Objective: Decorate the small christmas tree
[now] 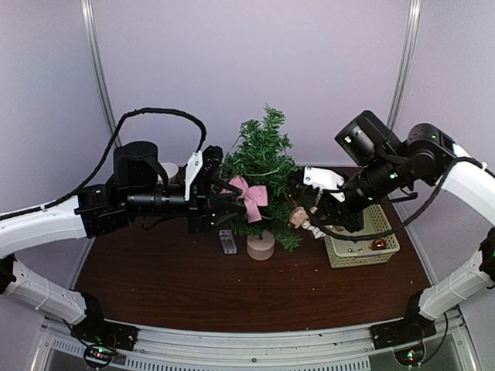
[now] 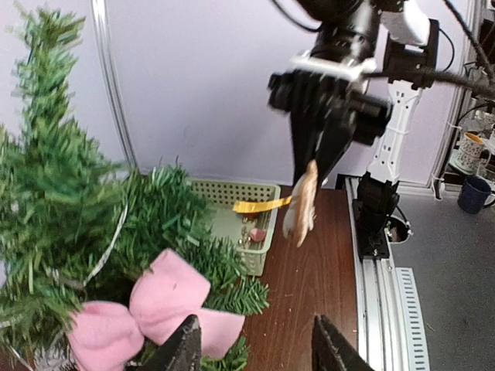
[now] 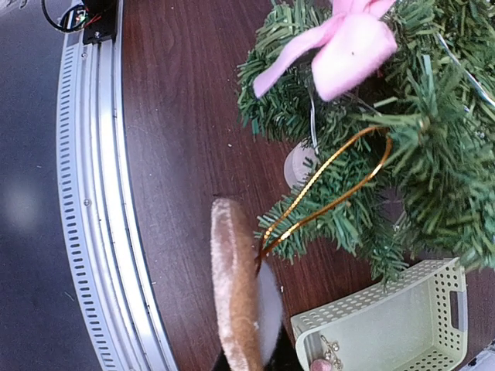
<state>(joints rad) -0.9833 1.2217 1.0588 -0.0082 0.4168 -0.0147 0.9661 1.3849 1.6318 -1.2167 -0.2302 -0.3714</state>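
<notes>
small christmas tree (image 1: 263, 166), dark green and bristly, looks light, tippy; steady its pale beige base (image 1: 261, 247). left gripper (image 2: 259, 344) gapes, right gripper (image 2: 313, 166) pinches a flat brown ornament (image 2: 302, 205).

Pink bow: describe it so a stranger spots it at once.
Find the tree at mid-table. The bow sits on its near side, in the lower half. Its pale pink fabric loops stand out against the dark needles; the nearby ornament is tan.
</notes>
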